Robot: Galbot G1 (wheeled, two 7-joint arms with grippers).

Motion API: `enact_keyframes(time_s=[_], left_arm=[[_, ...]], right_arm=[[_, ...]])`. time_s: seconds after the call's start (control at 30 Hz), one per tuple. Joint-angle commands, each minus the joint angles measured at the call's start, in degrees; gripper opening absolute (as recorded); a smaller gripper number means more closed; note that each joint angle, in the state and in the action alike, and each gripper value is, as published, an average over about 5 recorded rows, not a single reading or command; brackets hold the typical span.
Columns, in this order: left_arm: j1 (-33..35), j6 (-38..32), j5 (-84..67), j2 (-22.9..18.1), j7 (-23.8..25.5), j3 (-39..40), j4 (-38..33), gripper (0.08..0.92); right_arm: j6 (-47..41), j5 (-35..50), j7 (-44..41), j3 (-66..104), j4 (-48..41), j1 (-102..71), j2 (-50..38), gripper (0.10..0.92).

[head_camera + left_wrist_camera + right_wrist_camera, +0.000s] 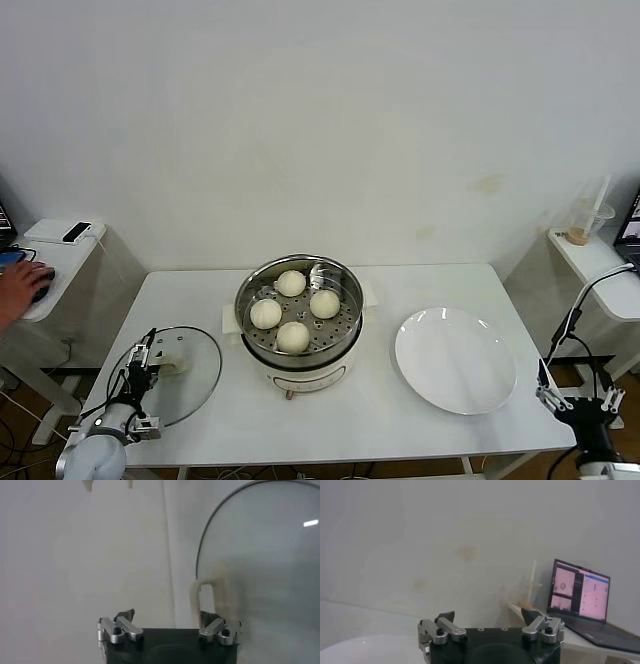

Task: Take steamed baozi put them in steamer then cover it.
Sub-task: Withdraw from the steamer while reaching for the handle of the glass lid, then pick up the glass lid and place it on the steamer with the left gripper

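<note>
The steamer (256, 290) stands mid-table on its white base, uncovered. Four baozi lie on its perforated tray, at the back (291, 283), right (324, 303), left (266, 314) and front (293, 337). The cover (195, 385) lies flat on the table left of the steamer, with its cream handle (172, 360) up. My left gripper (140, 387) is open at the cover's left edge, close to the handle. In the left wrist view the gripper (167, 617) is open, with the handle (207, 597) and the glass cover (265, 570) just ahead. My right gripper (580, 402) is open and empty off the table's front right corner.
An empty white plate (455, 360) lies right of the steamer; its rim shows in the right wrist view (365, 650). A person's hand (20, 285) and a phone (77, 232) are on the left side table. A cup (590, 222) and a laptop (580, 597) stand on the right one.
</note>
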Motion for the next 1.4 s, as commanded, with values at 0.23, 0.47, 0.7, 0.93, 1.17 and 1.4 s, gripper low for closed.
enact_keyframes(time_s=[0.23,0.47,0.7,0.93,1.17,1.4], left_arm=[[-1.84,-0.81,-0.22,-0.19,-0.06,0.45,2.37,0.541],[-1.04,-1.5,-0.33,-0.8,-0.8,-0.21,0.59,0.342],[2.46,-0.54,-0.32,-1.16,-1.17,-2.15,-6.36,0.154],[6.13,3.87,0.27,-2.04,1.33,-5.57,-15.21,0.136],[8.86,8.04,2.87,-2.82,7.14,-10.04,-24.54,0.136],[10.37,11.56,2.33,-2.55,12.91,-13.32,-32.69,0.136]], right_arm=[[-1.01,1.17,0.2,0.96,2.51,-1.06,-0.09,0.823],[-1.97,1.86,0.26,0.89,4.08,-1.58,-0.35,0.823],[-2.01,1.73,0.2,0.17,4.07,-1.51,-0.54,0.823],[-2.01,1.14,0.04,-1.25,4.15,-1.65,-0.58,0.823],[-2.18,0.37,-0.46,-2.84,3.69,-1.59,-1.21,0.823],[-2.45,0.0,-0.77,-4.17,3.62,-1.48,-2.17,0.823]])
